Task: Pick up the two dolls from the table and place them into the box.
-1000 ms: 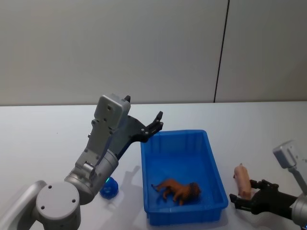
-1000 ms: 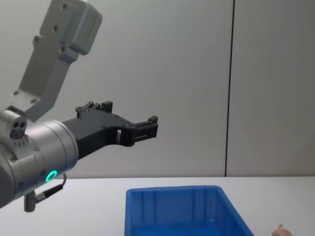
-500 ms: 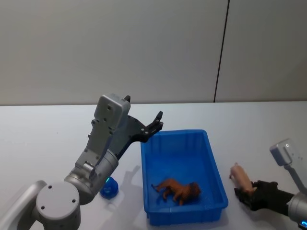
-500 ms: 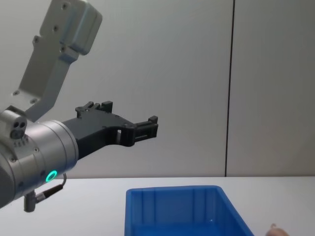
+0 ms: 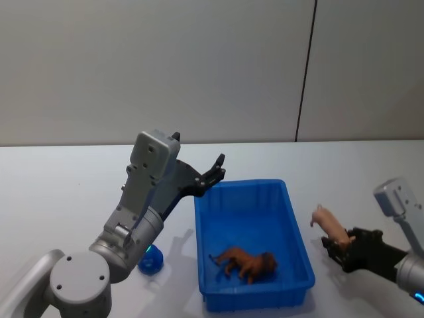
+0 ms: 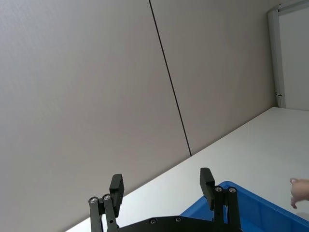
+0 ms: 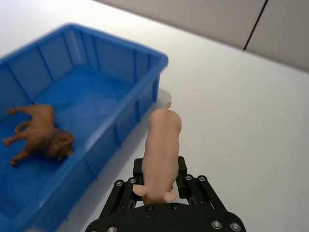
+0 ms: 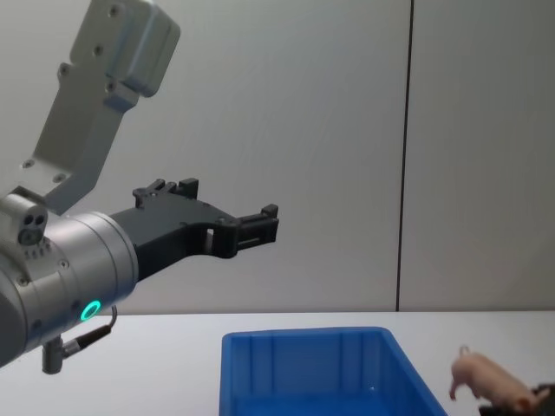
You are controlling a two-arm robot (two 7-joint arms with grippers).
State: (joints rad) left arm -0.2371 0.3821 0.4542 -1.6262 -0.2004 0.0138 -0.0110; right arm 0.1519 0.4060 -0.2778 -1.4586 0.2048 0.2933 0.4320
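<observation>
The right pincer (image 5: pixel 336 248) was closed on the head end of a pale pink, soft pig-shaped doll (image 7: pixel 161 145), holding it above the plain white counter (image 5: pixel 66 199), just to the right of the bin's right wall. The rectangular bright blue plastic bin (image 5: pixel 242 184) stood on the counter, with a brown lion-shaped doll (image 5: pixel 246 263) lying on its side on the bin floor, toward the near end. The left pincer (image 6: pixel 161 181) hung above the bin's far left corner, its jaws wide apart and holding nothing.
</observation>
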